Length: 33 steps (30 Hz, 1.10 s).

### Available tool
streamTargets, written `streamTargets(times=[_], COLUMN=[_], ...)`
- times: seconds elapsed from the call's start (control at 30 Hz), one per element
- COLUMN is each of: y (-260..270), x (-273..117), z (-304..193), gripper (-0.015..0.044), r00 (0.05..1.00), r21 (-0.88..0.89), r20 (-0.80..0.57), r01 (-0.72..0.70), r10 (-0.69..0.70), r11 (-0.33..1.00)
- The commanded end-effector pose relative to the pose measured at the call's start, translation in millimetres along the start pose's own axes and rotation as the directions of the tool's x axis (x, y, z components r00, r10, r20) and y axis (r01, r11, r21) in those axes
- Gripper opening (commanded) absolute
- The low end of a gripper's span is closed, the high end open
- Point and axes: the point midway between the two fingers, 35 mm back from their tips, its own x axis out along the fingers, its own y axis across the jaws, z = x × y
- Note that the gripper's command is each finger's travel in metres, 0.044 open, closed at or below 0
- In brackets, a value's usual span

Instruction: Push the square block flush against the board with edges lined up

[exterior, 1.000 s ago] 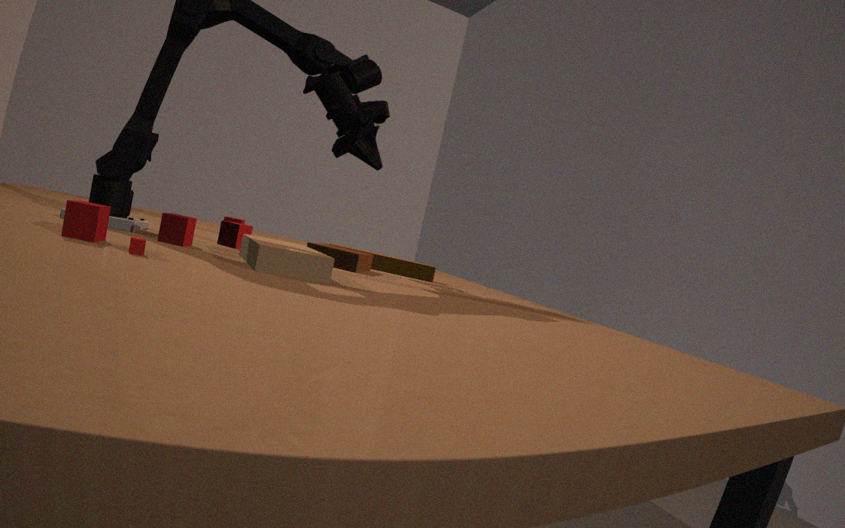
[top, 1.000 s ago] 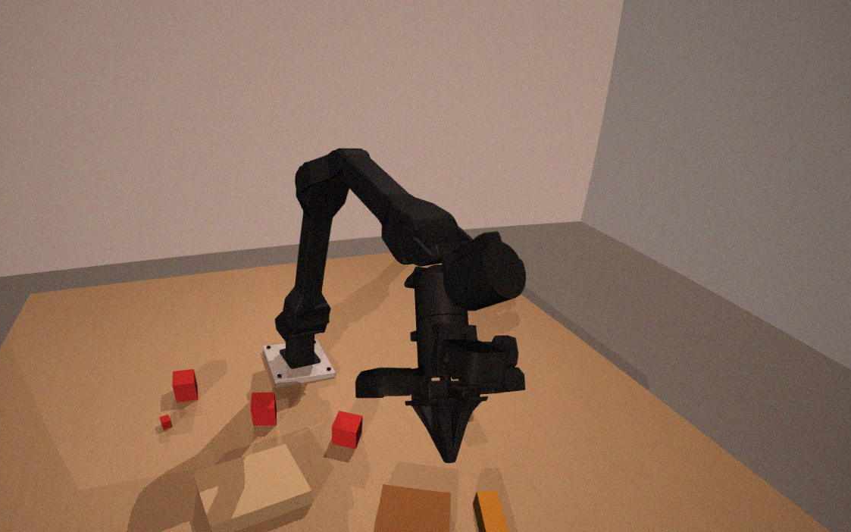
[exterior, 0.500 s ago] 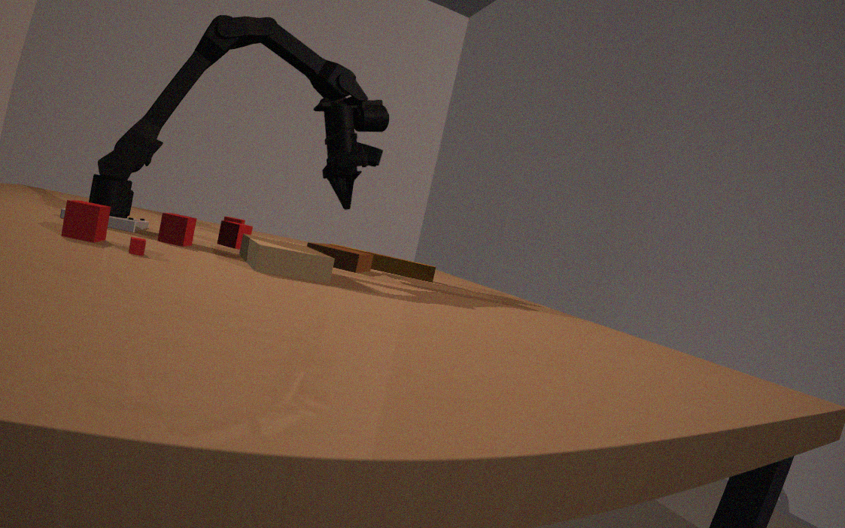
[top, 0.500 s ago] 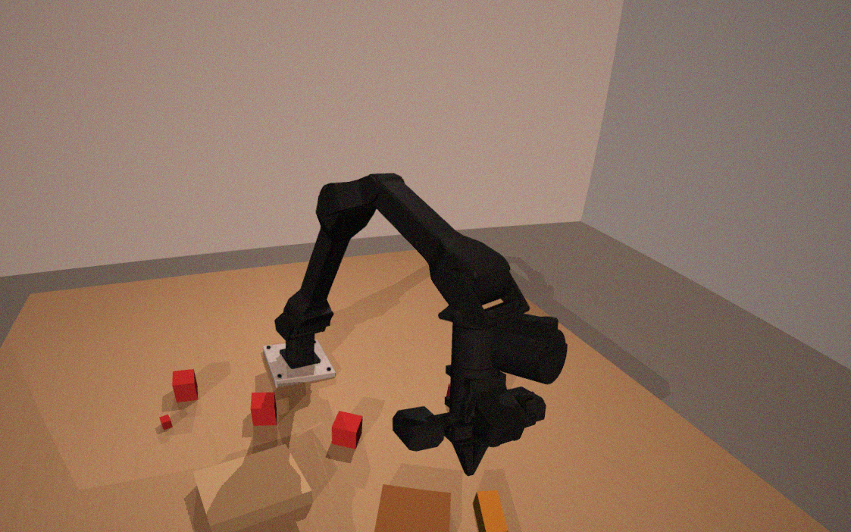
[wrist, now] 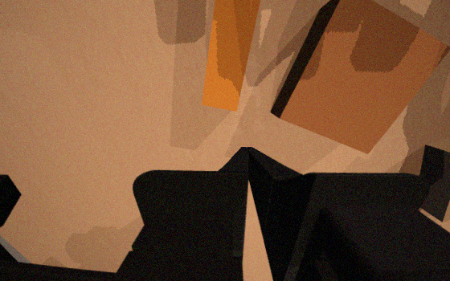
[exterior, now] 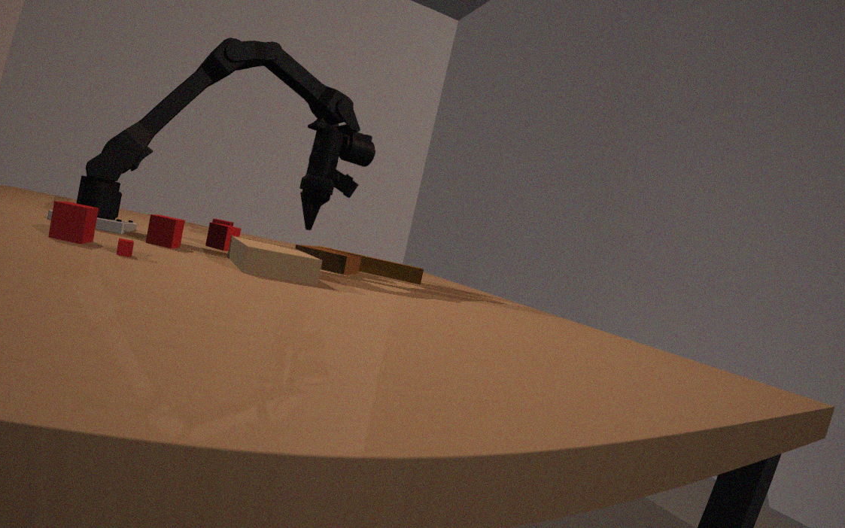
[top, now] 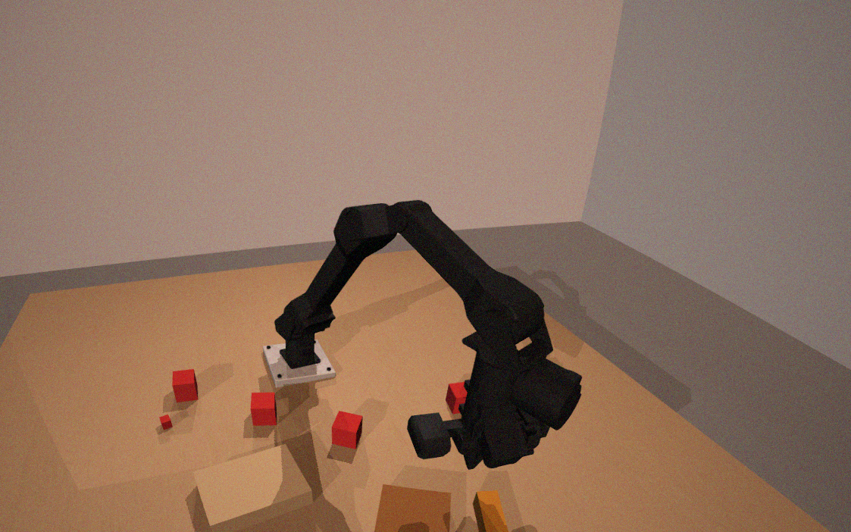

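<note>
The square block, a flat brown-orange piece [top: 414, 505] [exterior: 350, 264] [wrist: 377, 96], lies on the table at the near edge of the top view, partly cut off there. The board, a long narrow orange piece [top: 491, 509] [exterior: 390, 269] [wrist: 210, 90], lies beside it. In the wrist view a gap of table shows between them, and they are turned at different angles. My gripper [top: 472, 464] [exterior: 308, 227] [wrist: 246, 152] is shut with nothing between its fingers. It points down, above table height and apart from both pieces. The far ends of both are cut off in the wrist view.
A cream block [top: 239, 486] [exterior: 274, 260] lies left of the brown block in the top view. Behind it are red cubes [top: 185, 386] [top: 263, 408] [top: 347, 430], a small red cube [top: 165, 422] and another red cube [top: 455, 398] partly behind the gripper.
</note>
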Motion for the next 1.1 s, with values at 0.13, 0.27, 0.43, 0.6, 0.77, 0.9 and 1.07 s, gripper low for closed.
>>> streamTargets(times=[0.13, 0.27, 0.43, 0.6, 0.77, 0.9, 1.07], y=[3, 3, 3, 2, 1, 1, 0], x=[54, 54, 54, 53, 53, 53, 52], z=[-2, -2, 3, 11, 19, 26, 34], gripper=[0.0, 0.0, 0.0, 0.0, 0.0, 0.0, 0.0], r00=[1.0, 1.0, 1.0, 1.0, 1.0, 1.0, 1.0], r21=[0.012, 0.012, 0.012, 0.012, 0.012, 0.012, 0.012], r20=[-0.012, -0.012, -0.012, -0.011, -0.011, -0.01, -0.009], r01=[-0.005, -0.005, -0.005, -0.005, -0.005, -0.005, -0.005], r10=[0.005, 0.005, 0.005, 0.005, 0.005, 0.005, 0.005], r11=[1.0, 1.0, 1.0, 1.0, 1.0, 1.0, 1.0])
